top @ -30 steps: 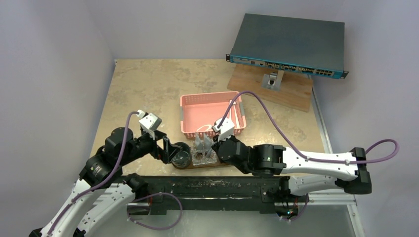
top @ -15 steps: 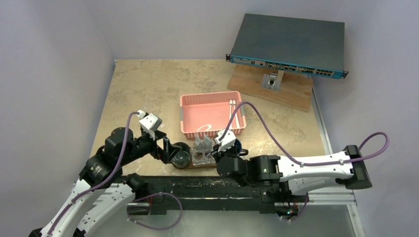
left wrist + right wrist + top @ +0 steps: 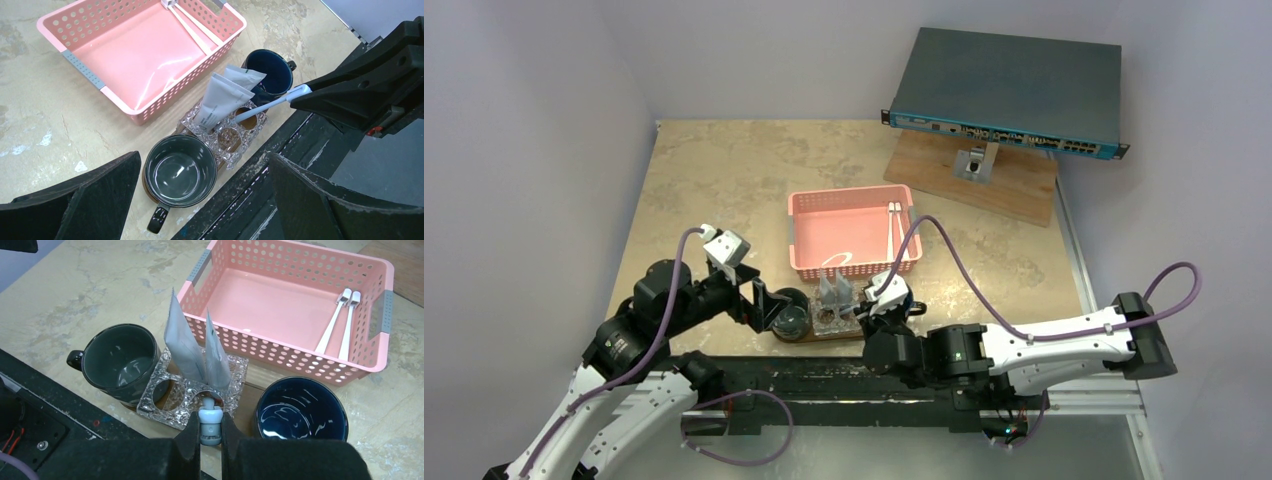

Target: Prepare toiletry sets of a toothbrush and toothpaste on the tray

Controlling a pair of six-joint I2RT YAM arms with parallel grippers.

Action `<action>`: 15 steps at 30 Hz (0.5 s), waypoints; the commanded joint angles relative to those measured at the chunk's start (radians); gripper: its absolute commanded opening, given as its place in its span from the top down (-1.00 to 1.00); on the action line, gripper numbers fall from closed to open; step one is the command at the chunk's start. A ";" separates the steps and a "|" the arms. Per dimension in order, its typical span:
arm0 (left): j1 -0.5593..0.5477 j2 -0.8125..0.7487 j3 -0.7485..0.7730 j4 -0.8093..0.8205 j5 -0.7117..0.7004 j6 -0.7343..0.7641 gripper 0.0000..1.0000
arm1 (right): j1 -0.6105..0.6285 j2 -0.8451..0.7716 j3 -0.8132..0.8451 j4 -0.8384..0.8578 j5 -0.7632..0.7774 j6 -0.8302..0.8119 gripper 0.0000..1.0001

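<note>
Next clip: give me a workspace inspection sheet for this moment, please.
Surface: beige marbled table.
Job's things: two toothpaste tubes upright in glass holder on wooden tray; toothbrush in right pincer, tip at holder; two spare toothbrushes in pink basket.
Clutter: grey mug and blue mug, empty, flanking holder.
Grippers: left pincer open near grey mug; right pincer shut on toothbrush.
Cables: purple cables along both arms.
Surroundings: network switch on wooden board, back right.

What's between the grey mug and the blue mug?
A clear glass holder with two toothpaste tubes standing in it, seen in the right wrist view.
</note>
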 commanded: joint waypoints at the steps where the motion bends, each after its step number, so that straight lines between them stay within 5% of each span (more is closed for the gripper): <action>1: -0.002 -0.007 -0.001 0.035 0.006 0.012 -1.00 | 0.023 0.008 -0.015 0.023 0.080 0.054 1.00; 15: -0.002 -0.010 0.000 0.034 0.007 0.012 -1.00 | 0.077 0.071 -0.003 -0.048 0.133 0.139 1.00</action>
